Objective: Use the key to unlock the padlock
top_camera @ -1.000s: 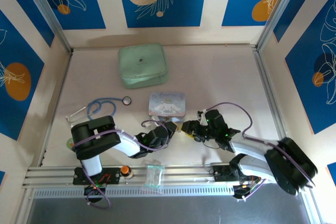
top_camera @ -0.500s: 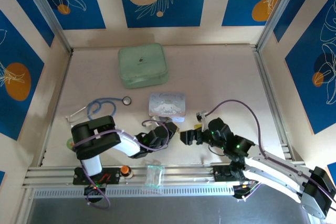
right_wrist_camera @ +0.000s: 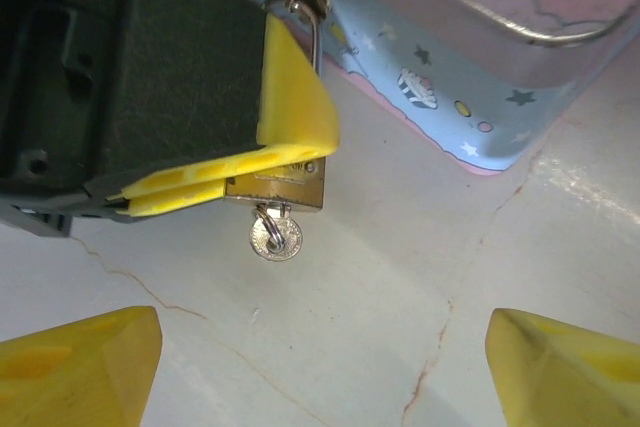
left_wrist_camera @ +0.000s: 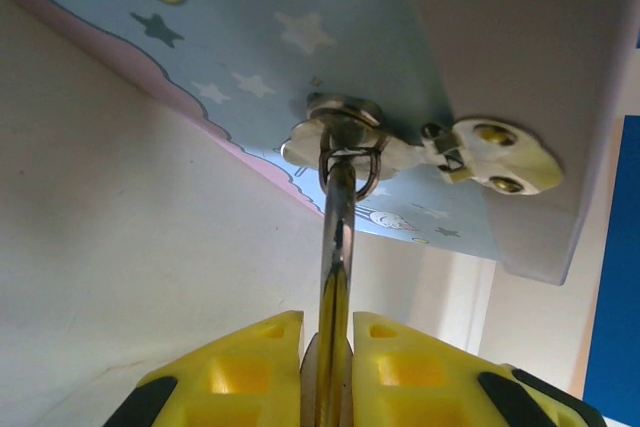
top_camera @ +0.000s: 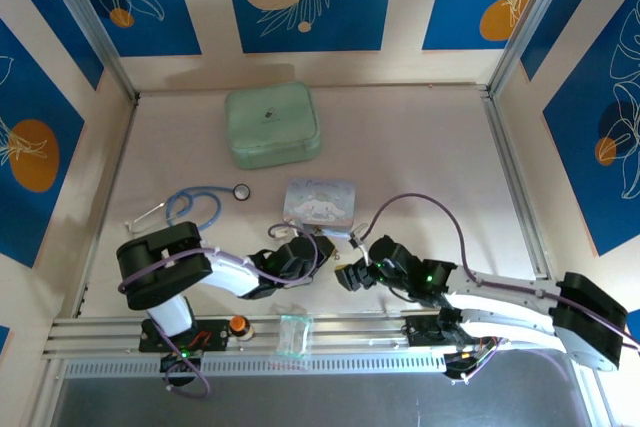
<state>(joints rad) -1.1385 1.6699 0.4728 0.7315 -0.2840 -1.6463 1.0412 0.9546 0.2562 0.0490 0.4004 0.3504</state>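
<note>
Right wrist view: right gripper [right_wrist_camera: 320, 352] spread wide, nothing between its yellow fingertips [right_wrist_camera: 80, 367], hovering just short of the very small silvery metal key [right_wrist_camera: 275, 239]. Key hangs under the tiny brass-gold padlock [right_wrist_camera: 275, 189], looks seated in the keyhole. Left gripper [left_wrist_camera: 327, 332] clamps the padlock body, close to the near edge of the table [top_camera: 430, 147], about mid-width. Thin silvery shackle [left_wrist_camera: 337, 207] passes through the hasp [left_wrist_camera: 345, 137] of the lavender-blue cartoon-printed rectangular tin [top_camera: 320, 197] just beyond. Mint-green square case [top_camera: 272, 125] sits toward the far edge.
</note>
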